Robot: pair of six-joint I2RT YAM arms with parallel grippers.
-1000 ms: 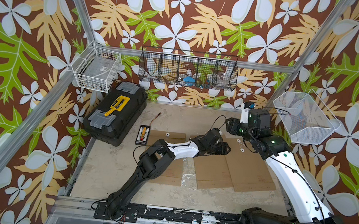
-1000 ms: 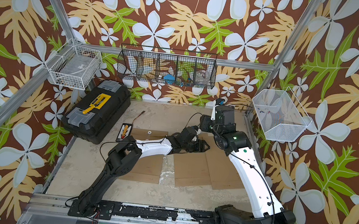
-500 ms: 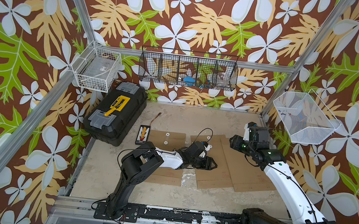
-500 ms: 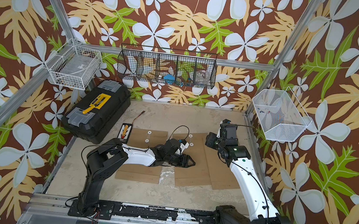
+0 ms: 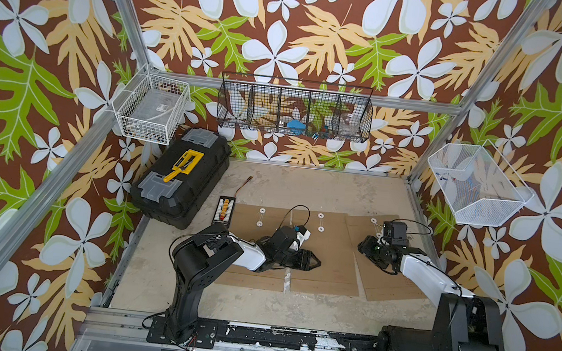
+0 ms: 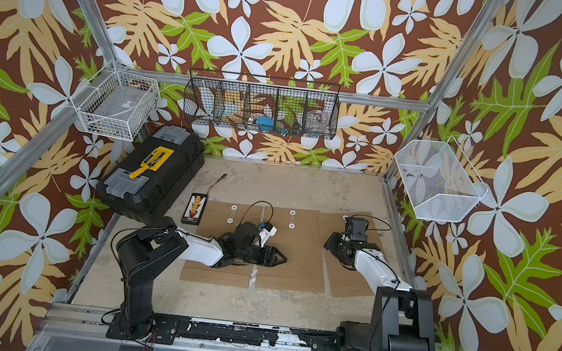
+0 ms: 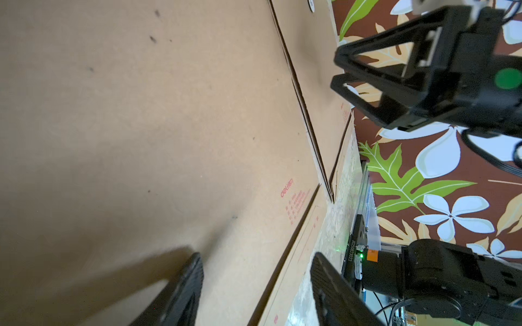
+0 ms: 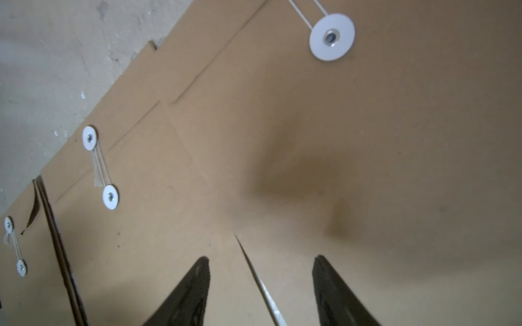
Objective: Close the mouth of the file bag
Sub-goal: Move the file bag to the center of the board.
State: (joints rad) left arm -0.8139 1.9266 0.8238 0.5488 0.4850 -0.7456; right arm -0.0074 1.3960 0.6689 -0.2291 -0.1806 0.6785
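- The left gripper (image 5: 313, 260) is the nearer of the two. It lies low and almost flat over the near half of the middle file bag (image 5: 336, 246).
- Its jaws stand parted by a moderate gap. In the left wrist view (image 7: 255, 271) only brown paper and the bag's edge show between the fingers (image 7: 186, 288), so nothing is held.
- Whether the fingertips rest on the paper cannot be told from these angles.
- The right gripper (image 5: 364, 246) sits a little farther back, beside the left one but apart from it. Its jaws are likewise spread and empty.
- In the right wrist view (image 8: 261, 271) its fingers straddle the seam between the middle file bag and the right file bag (image 5: 382, 283). A pale sliver of table shows between the two bags.
- All three bags lie flat, side by side. The left file bag (image 5: 250, 216) is partly under the left arm.
- Each bag carries a pair of white discs (image 5: 320, 216) at its far end, joined by string. The middle pair lies well beyond the left gripper, and the right bag's disc (image 8: 332, 36) lies just ahead of the right gripper.
- A black toolbox (image 5: 181, 176) stands at the far left of the table.
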